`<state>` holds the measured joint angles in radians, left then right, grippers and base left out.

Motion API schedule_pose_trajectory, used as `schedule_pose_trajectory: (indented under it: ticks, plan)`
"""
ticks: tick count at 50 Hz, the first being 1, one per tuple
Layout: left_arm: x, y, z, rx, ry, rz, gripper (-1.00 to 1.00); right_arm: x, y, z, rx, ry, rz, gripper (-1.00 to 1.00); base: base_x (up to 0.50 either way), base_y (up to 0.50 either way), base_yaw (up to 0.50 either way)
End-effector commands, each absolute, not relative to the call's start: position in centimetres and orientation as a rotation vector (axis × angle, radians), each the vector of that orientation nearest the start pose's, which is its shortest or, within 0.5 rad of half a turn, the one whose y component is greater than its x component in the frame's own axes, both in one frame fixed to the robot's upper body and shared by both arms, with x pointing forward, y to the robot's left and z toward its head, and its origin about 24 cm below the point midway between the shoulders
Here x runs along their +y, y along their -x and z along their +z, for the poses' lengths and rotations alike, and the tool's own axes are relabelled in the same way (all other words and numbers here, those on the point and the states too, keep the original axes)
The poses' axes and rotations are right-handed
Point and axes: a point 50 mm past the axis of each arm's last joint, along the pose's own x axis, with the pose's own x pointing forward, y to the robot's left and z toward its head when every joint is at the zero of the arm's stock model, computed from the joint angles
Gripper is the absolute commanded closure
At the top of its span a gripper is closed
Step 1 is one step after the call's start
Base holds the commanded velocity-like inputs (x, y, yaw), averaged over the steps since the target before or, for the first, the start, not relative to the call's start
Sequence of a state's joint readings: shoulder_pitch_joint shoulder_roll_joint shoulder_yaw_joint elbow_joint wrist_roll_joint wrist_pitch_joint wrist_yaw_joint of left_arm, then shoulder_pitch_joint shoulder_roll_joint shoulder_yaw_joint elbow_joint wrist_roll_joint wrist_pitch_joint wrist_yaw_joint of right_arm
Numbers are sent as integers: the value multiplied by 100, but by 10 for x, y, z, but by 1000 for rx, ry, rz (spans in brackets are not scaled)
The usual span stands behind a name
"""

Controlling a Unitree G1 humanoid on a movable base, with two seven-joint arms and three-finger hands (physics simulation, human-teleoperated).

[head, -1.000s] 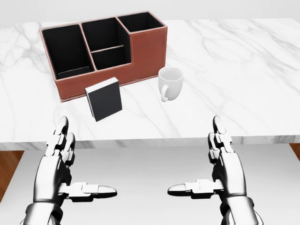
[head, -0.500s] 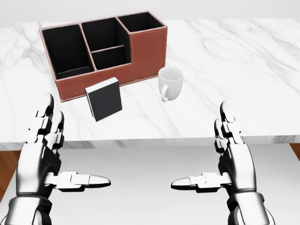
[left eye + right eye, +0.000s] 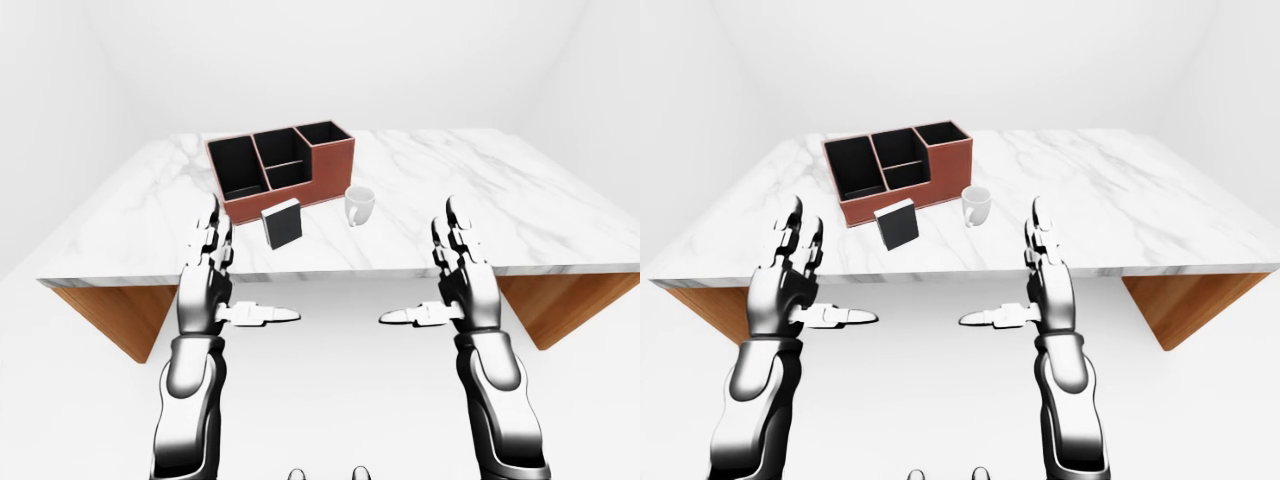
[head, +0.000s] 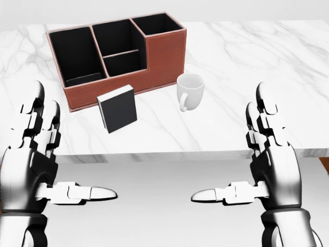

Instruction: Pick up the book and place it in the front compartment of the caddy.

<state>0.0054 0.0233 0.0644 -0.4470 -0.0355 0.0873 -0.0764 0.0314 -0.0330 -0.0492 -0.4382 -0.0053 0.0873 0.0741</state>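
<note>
A black book (image 4: 118,108) with white page edges stands upright on the marble table (image 4: 257,51), just below the caddy in the head view. The brown caddy (image 4: 159,59) has several black-lined compartments and sits at the table's upper left. My left hand (image 4: 64,157) is open and empty, below and left of the book, off the table's near edge. My right hand (image 4: 231,152) is open and empty at the lower right, also off the near edge. Both hands have fingers up and thumbs pointing inward.
A white mug (image 4: 189,90) stands to the right of the book, beside the caddy's right end. The table's near edge (image 4: 154,154) runs between my hands and the objects. White floor lies below it, and wooden table sides (image 3: 560,305) show in the eye views.
Both hands have risen and spread apart, the left going left and the right going right. The whole head view has shifted slightly, so the camera has moved. The book, caddy and mug stay in place.
</note>
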Motion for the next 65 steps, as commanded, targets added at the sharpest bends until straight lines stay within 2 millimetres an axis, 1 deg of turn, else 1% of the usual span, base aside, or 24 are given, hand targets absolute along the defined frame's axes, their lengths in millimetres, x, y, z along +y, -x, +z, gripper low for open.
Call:
schedule_pose_trajectory:
  ticks: [1, 5, 10, 21, 27, 35, 40, 50, 55, 65]
  plan:
    - [164, -235, 141, -381, -25, -25, -100, -158, -226, 145, -401, 51, 50, -100, 0, 50, 0]
    - [164, -234, 142, -388, -26, -24, -100, -158, -225, 150, -425, 45, 49, -100, 0, 50, 0]
    - [164, -234, 143, -392, -27, -26, -100, -158, -225, 149, -419, 43, 49, -100, 0, 50, 0]
    - [164, -233, 147, -408, -27, -27, -100, -158, -223, 153, -440, 45, 47, -100, 0, 50, 0]
    - [164, -233, 146, -407, -27, -27, -100, -159, -225, 150, -427, 39, 43, -100, 0, 50, 0]
    - [164, -233, 145, -399, -28, -28, -100, -159, -224, 153, -438, 39, 43, -100, 0, 50, 0]
    - [164, -234, 144, -395, -28, -28, -100, -159, -225, 151, -430, 40, 44, -100, 0, 49, 0]
    - [164, -233, 146, -403, -29, -28, -100, -159, -224, 156, -452, 68, 29, -100, 0, 5, 0]
    - [164, -233, 145, -401, -29, -28, -100, -160, -222, 157, -458, 33, 46, -100, 3, 0, 0]
    - [164, -233, 145, -400, -29, -28, -100, -158, -221, 156, -457, 34, 52, -100, 48, 0, 0]
